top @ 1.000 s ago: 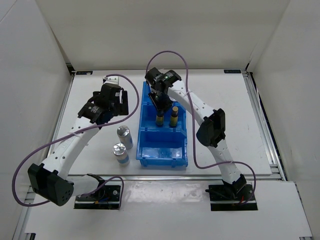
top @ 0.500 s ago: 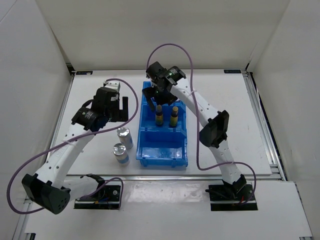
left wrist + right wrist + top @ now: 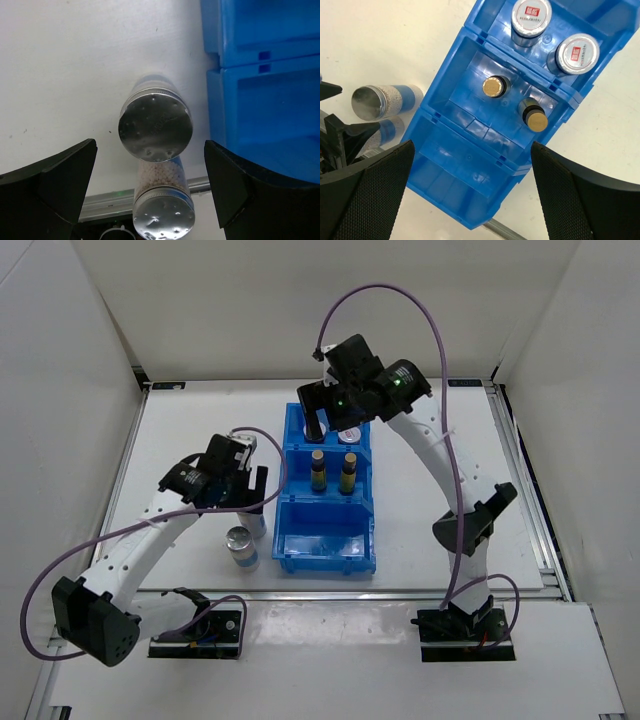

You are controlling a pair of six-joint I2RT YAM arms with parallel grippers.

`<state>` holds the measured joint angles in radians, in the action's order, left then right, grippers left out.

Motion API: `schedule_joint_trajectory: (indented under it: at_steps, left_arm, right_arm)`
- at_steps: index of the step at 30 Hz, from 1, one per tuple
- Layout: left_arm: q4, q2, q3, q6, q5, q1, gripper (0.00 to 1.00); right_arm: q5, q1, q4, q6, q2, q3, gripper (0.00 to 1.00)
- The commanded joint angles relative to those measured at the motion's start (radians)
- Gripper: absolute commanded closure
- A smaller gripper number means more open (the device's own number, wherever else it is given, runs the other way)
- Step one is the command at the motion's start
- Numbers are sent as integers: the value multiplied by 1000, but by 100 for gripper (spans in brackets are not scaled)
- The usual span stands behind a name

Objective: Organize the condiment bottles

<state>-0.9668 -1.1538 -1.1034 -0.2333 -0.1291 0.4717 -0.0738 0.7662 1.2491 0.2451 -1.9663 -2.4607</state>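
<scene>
The blue bin [image 3: 328, 562] holds two white-lidded jars [image 3: 531, 15] [image 3: 576, 53] in its far compartment. Two amber bottles [image 3: 319, 472] [image 3: 348, 472] stand upright in the middle one. My right gripper [image 3: 335, 418] hangs open high above the bin's far end, holding nothing; its fingers [image 3: 365, 195] frame the bare near compartment. Two silver-topped cylinders [image 3: 155, 131] [image 3: 163, 215] stand on the table left of the bin. My left gripper [image 3: 247, 492] hovers open over them, its fingers [image 3: 55, 185] wide on either side and touching neither.
The bin's near compartment [image 3: 460, 170] has nothing in it. White walls enclose the table on three sides, and a metal rail [image 3: 525, 490] runs along the right edge. In the top view only one cylinder [image 3: 240, 545] shows in full.
My right gripper opened, let go of the left amber bottle in the middle compartment and rose away. My left arm swung nearer, over the two cylinders.
</scene>
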Motion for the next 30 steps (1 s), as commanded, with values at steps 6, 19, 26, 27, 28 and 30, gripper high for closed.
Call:
schedule_joint_trajectory:
  at_steps: [6,19,26,27,28,30]
  left_arm:
    - [63,-26,83,-23,37,13,0]
    - [123,-67,86,-11,-27,22,26]
    - [114,-86,-41,28,-169,33,89]
    - [114,-86,-41,38,-206,33,89]
    - [102,-86,-103,63,-246,48,89]
    - [67,-95,-223,100,-335,68,89]
  right_arm:
    - [45,2,-16,8,-23,45,0]
    - [103,2,-7,8,-14,46,0]
    - [112,2,-7,8,-14,66,0]
    - [112,2,-7,8,-14,66,0]
    - [112,2,-7,8,-14,66,0]
    - [112,2,-7,19,-5,84,0]
